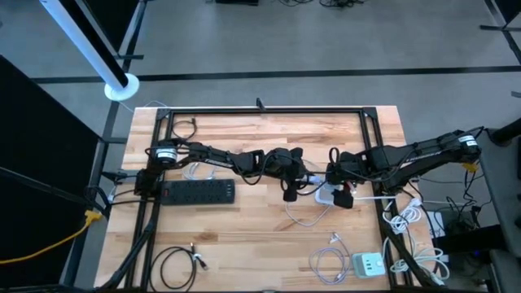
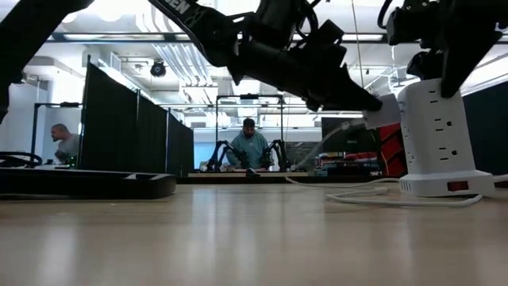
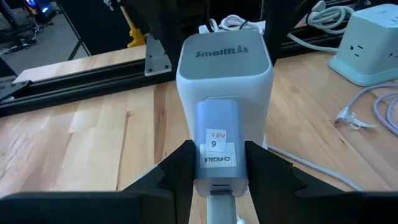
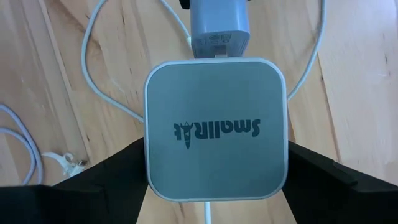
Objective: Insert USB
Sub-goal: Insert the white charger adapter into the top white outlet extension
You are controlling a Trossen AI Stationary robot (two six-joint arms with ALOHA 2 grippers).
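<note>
Charger block [image 3: 216, 155], pale blue-grey, labelled "CHRGBLK" and "6": pressed against the side face of the white power tower [image 3: 224, 74], low centre of the left wrist frame, a white cable leaving its rear end. It sits between the two dark fingers [image 3: 184, 171] of the left gripper [image 3: 216, 177], which are closed to the block's width and grip it on both flanks. In the right wrist frame the same block [image 4: 219, 25] shows at top centre, butted to the tower's edge. Power tower, square top marked "SmallRt" [image 4: 216, 129]: stands upright on the wooden table [image 1: 244, 236], right of centre in the high frame [image 1: 327, 194]; at far right of the low frame [image 2: 436, 135], outlets on its sides. The right gripper [image 4: 214, 168] straddles the tower from above, one finger [image 4: 106, 171] at each side of it; whether they touch the walls I cannot tell. Black power strip [image 1: 198, 192]: left of centre in the high frame, flat on the table. Pale green outlet cube [image 1: 368, 264] with coiled white cable [image 1: 326, 262]: lower right. Coiled black cable [image 1: 175, 264]: lower left. Two people [image 2: 251, 147] in the room behind, low frame.
</note>
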